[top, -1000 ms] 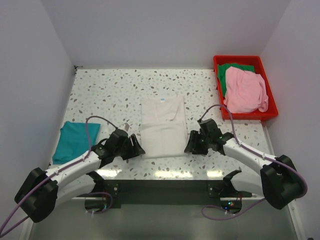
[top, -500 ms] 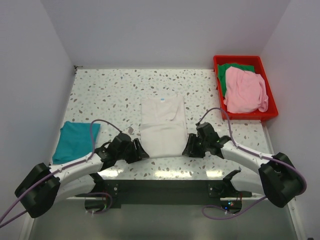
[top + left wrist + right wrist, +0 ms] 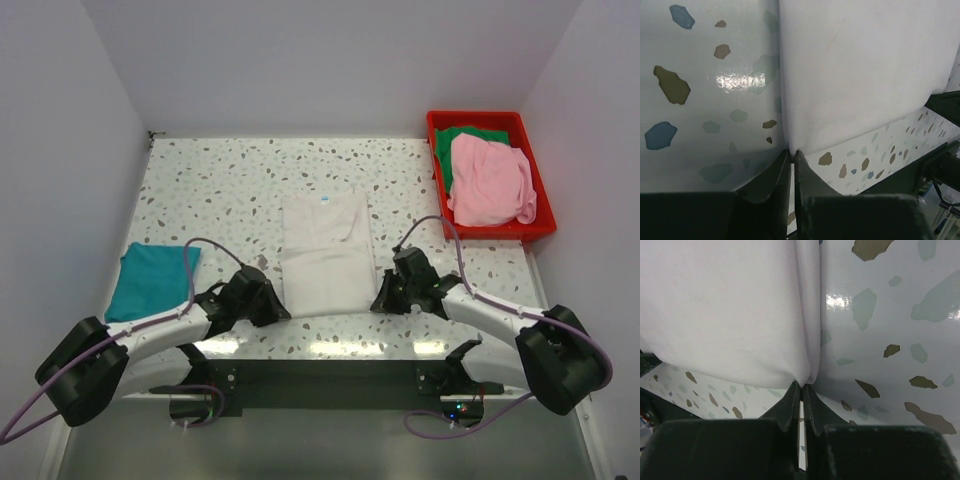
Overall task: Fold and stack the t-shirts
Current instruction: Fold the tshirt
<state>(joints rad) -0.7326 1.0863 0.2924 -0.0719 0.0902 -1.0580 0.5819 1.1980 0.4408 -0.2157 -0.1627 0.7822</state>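
An off-white t-shirt (image 3: 323, 255) lies folded lengthwise in the middle of the table, its neck label at the far end. My left gripper (image 3: 278, 312) is shut on the shirt's near-left hem corner (image 3: 790, 145). My right gripper (image 3: 380, 303) is shut on the near-right hem corner (image 3: 804, 381). The near hem sags in a shallow arc between the two grips. A folded teal t-shirt (image 3: 150, 280) rests at the left edge. A pink t-shirt (image 3: 488, 180) lies crumpled over a green t-shirt (image 3: 462, 140) in the bin.
A red plastic bin (image 3: 540, 215) stands at the back right, close to the right wall. Speckled tabletop (image 3: 230, 180) surrounds the white shirt. The table's near edge and the arm bases lie just behind both grippers.
Both grippers slid inward to the off-white shirt's near corners and closed on them. The near hem now curves between the two grips.
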